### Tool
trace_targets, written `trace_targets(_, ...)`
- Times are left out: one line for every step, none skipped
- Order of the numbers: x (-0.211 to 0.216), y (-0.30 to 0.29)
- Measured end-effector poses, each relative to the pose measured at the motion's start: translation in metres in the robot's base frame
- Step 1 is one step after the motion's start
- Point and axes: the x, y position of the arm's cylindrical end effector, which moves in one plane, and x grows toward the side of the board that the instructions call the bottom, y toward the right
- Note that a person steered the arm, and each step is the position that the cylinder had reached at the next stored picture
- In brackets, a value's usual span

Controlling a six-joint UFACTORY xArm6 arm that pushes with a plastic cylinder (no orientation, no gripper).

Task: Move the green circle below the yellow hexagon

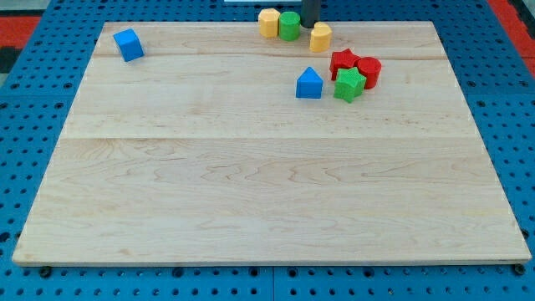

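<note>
My tip [310, 26] has no fingers and stands just right of the green circle [289, 26], which touches the yellow hexagon [268, 22], so a careless push may shove both together off the tabletop [251, 167] edge.

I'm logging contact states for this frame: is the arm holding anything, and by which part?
Nothing is held. My tip is a bare rod end at the view's top, between the green circle and a yellow block.

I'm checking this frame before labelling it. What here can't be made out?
- My tip: the rod is cut off by the view's top; its very end is hard to separate from the yellow heart-like block.
- Red blocks: pressed together, partly covered by the green star, so parts of them are hidden.
- Yellow hexagon touching the green circle: too small to confirm.
</note>
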Motion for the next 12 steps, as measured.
trace_targets(0.001, 0.015)
trace_targets(-0.001, 0.002)
trace_targets(-0.001, 0.002)
trace_targets(0.001, -0.011)
trace_targets(0.001, -0.068)
trace_targets(0.021, -0.088)
trace_targets(0.022, -0.13)
trace_targets(0.039, -0.152)
trace_targets(0.08, -0.139)
trace_targets(0.117, -0.143)
trace_targets(0.084, -0.245)
trace_targets(0.073, -0.26)
